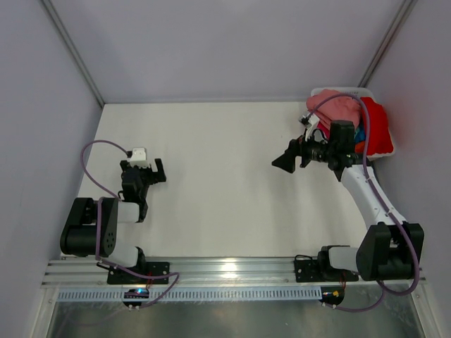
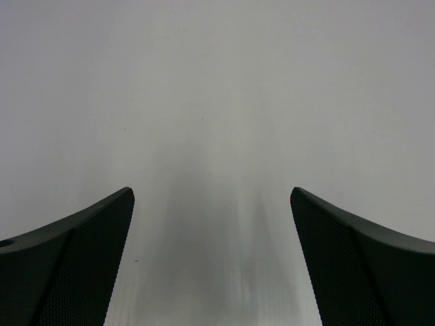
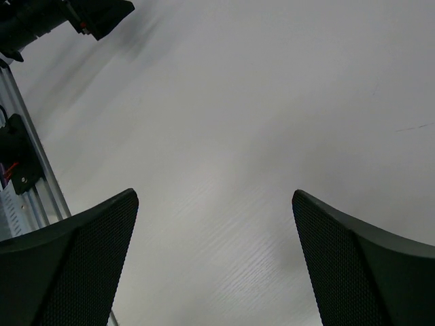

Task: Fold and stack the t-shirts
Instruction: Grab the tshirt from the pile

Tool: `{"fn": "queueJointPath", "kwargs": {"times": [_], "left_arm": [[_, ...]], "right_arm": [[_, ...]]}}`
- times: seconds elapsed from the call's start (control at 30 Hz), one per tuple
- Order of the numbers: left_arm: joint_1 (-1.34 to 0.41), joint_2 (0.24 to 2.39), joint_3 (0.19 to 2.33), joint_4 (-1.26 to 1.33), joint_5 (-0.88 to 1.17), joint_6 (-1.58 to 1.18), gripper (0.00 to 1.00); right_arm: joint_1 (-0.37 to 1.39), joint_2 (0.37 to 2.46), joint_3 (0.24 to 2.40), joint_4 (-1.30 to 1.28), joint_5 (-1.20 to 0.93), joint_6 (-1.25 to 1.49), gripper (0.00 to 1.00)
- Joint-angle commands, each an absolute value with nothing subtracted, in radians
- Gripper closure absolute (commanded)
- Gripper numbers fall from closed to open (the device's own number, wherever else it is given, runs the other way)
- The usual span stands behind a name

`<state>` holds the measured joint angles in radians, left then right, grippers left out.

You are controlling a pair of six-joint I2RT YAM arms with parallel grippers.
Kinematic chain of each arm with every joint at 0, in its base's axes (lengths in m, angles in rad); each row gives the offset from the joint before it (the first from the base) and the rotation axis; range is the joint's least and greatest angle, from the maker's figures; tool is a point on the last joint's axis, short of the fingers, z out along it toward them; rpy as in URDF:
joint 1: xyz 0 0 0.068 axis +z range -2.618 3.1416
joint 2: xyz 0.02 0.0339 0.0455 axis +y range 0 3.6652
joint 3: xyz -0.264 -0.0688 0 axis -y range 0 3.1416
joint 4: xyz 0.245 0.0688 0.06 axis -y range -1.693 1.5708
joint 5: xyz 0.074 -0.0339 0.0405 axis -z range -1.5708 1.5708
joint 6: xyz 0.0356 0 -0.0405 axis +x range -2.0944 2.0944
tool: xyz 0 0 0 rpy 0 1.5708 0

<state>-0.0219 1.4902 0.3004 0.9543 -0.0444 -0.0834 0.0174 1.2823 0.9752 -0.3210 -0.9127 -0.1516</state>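
The t-shirts lie bunched in a white basket [image 1: 351, 90] at the far right corner: a salmon pink one [image 1: 332, 105] on top, a bright red one [image 1: 378, 125] beside it, and a sliver of blue [image 1: 360, 135]. My right gripper [image 1: 287, 160] hovers just left of the basket, pointing toward the table's middle, open and empty. Its wrist view shows only bare table between the right gripper's [image 3: 214, 227] fingers. My left gripper [image 1: 156, 173] stands open over the left side, far from the shirts. Nothing but table surface shows between the left gripper's [image 2: 212, 224] fingers.
White walls close in the table on the left, back and right. A metal rail [image 1: 225, 269] with both arm bases runs along the near edge; the rail [image 3: 20, 170] and the left arm [image 3: 68, 13] also show in the right wrist view.
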Motion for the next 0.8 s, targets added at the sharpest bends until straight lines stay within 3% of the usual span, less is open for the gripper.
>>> {"fn": "queueJointPath", "kwargs": {"times": [0.0,0.47,0.6,0.77], "left_arm": [[-0.015,1.486,0.301,1.022,-0.058,-0.084,0.01],[-0.017,1.456,0.317,0.965,0.055,-0.052,0.01],[-0.017,1.372,0.434,0.691,0.081,-0.041,0.01],[-0.02,1.338,0.515,0.548,0.129,-0.012,0.01]], "right_arm": [[0.015,1.226,0.968,-0.305,-0.954,-0.182,0.01],[0.014,1.235,0.971,-0.337,-0.995,-0.222,0.0],[0.015,1.238,0.973,-0.354,-1.045,-0.244,0.01],[0.014,1.223,0.968,-0.351,-1.031,-0.244,0.01]]}}
